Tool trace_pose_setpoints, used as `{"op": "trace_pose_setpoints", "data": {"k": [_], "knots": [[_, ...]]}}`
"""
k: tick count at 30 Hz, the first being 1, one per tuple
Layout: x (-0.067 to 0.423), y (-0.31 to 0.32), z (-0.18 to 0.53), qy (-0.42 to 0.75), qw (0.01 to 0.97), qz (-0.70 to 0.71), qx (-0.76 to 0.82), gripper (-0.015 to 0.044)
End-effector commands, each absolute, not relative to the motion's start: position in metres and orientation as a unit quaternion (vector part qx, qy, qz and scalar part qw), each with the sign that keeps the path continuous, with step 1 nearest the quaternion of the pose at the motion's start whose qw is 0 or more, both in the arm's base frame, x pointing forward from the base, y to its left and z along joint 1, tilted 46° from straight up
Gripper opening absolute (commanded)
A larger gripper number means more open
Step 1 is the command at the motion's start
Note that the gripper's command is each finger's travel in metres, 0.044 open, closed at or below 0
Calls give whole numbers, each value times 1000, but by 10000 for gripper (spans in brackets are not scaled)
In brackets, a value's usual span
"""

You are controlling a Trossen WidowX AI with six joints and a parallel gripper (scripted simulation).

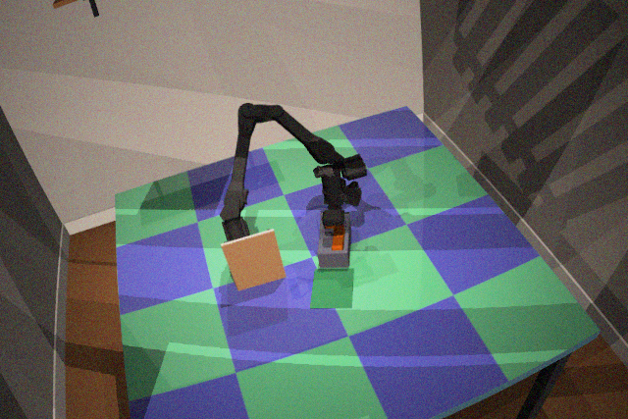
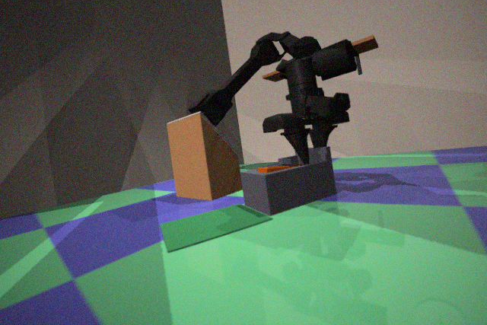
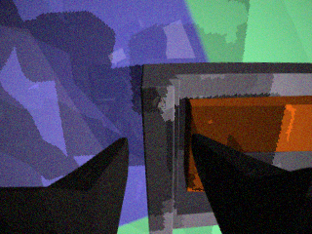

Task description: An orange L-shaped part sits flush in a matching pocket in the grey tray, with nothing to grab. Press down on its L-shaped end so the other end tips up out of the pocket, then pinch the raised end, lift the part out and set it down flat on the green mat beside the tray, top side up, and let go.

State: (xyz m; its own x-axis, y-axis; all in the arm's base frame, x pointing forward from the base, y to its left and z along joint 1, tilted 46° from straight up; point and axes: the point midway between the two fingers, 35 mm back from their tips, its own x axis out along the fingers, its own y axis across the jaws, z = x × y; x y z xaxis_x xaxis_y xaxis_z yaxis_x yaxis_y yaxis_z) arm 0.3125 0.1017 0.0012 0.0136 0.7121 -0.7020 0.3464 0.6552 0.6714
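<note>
The orange L-shaped part (image 1: 337, 241) (image 2: 271, 169) (image 3: 234, 122) is in the pocket of the grey tray (image 1: 333, 259) (image 2: 300, 186) (image 3: 158, 146). Its mat-side end appears slightly raised, with a thin end face showing over the rim in the exterior view. My gripper (image 2: 313, 156) (image 3: 160, 142) points down with its fingers apart and holds nothing. One fingertip is over the part's L-shaped end and looks to touch it. The other is beyond the tray's end wall, its tip hidden in the exterior view. The green mat (image 1: 332, 289) (image 2: 216, 227) lies flat at the tray's near end.
A tan block with a sloped top (image 1: 255, 259) (image 2: 190, 157) stands left of the tray, close to the arm's base. The tray's end wall (image 2: 322, 154) beside the gripper is higher than its side walls. A wooden rail is on the back wall.
</note>
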Motion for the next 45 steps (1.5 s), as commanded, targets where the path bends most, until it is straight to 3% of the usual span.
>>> {"op": "trace_pose_setpoints", "data": {"k": [1, 35, 45], "knots": [[311, 107, -5, 688, 595, 151, 388, 180], [315, 117, 2, 687, 595, 152, 388, 180], [310, 39, 61, 688, 596, 150, 387, 180]]}}
